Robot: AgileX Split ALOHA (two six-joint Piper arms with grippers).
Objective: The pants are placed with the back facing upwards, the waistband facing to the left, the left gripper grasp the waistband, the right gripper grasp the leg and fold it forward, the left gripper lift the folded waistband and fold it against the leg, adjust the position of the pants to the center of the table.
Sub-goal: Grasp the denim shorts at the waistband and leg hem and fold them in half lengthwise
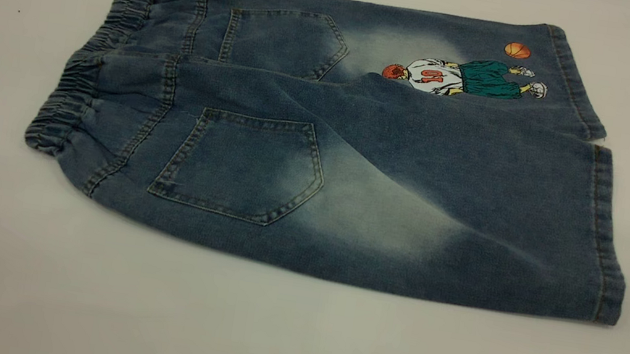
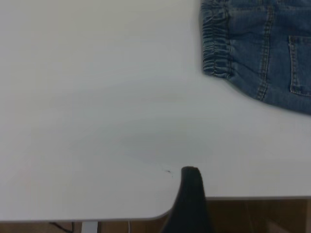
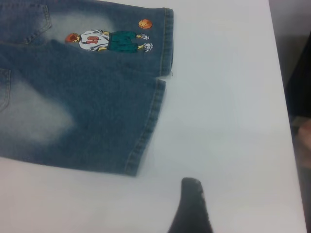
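While the pants [image 1: 351,145] lie flat and unfolded on the table [image 1: 291,336], back side up with both back pockets showing, neither claw touches them. Seen from the exterior view, the waistband [image 1: 84,67] sits gathered at the left end and the hems at the right. On the near side lies the leg [image 1: 500,230], plain denim with a pale faded patch, its upper edge lapping slightly over the far leg, which carries the basketball-player print [image 1: 461,77] and an orange ball [image 1: 517,50] close to its hem. Only a dark fingertip of the left gripper [image 2: 190,201] shows in the left wrist view, above bare table near the table's edge and well apart from the waistband [image 2: 216,46]; whether it is released or clenched I cannot tell. Likewise, the right gripper [image 3: 192,206] appears in the right wrist view only as a single dark fingertip over bare table, near the hem of the leg [image 3: 146,131] but not touching it, and whether it is spread or closed I cannot tell
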